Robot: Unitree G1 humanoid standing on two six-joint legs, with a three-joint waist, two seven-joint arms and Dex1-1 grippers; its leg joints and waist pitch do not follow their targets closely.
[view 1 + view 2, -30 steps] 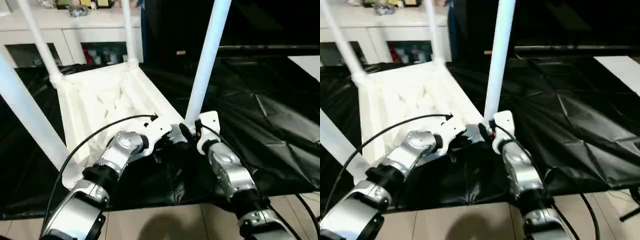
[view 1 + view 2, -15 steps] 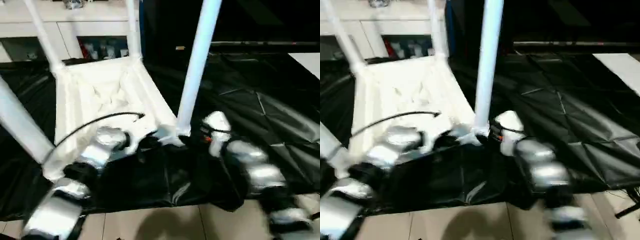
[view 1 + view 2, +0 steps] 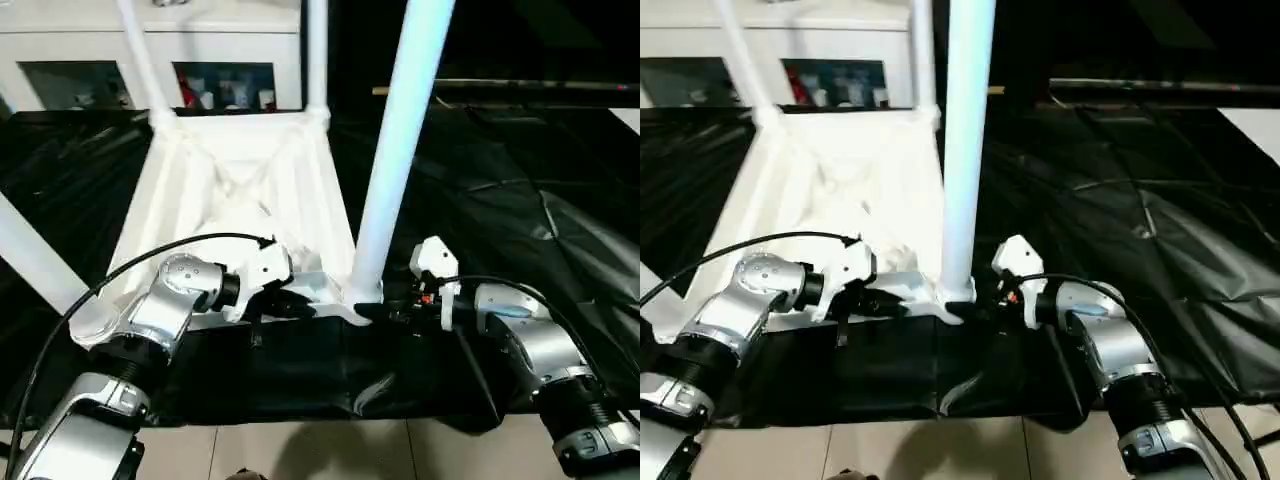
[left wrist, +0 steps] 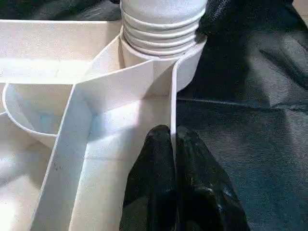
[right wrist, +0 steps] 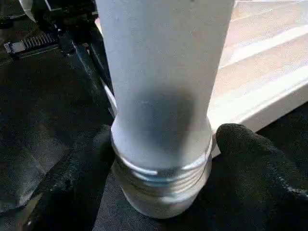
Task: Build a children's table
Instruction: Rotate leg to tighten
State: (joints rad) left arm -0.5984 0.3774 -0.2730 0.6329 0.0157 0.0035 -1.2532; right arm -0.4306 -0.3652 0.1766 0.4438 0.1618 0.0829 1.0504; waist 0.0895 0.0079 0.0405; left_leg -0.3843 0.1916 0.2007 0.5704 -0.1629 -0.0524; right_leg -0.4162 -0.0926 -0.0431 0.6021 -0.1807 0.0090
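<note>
Both forearms have swung outward since a second ago, so each gripper now reaches the near corner of the top from its own side instead of from straight ahead. The right fingers have also spread wider.

The top [image 3: 235, 190] lies upside down on the black-draped surface [image 3: 520, 200], ribbed underside up, so that the corner sockets face upward to take the legs. Two far legs [image 3: 316, 55] stand in their sockets, another crosses the picture's left edge, and the near leg [image 3: 400, 150] rises from the corner between the grippers.

The left gripper [image 4: 172, 144] has its fingers [image 4: 154, 159] closed on the thin upright rim wall of the top just beside that corner socket [image 4: 187, 62]. This looks like a hold to keep the top from turning while the leg is worked. The right gripper [image 5: 161, 159] has its fingers [image 5: 250, 163] spread on either side of the near leg's base, just above the threads. From the wrist view it is hard to tell whether the pads press the tube or stand just clear of it.

Several thread rings show above the socket's lip in both wrist views, so the leg seems only partly screwed in. The side-on approach probably gives the right wrist room to twist the leg further down.
</note>
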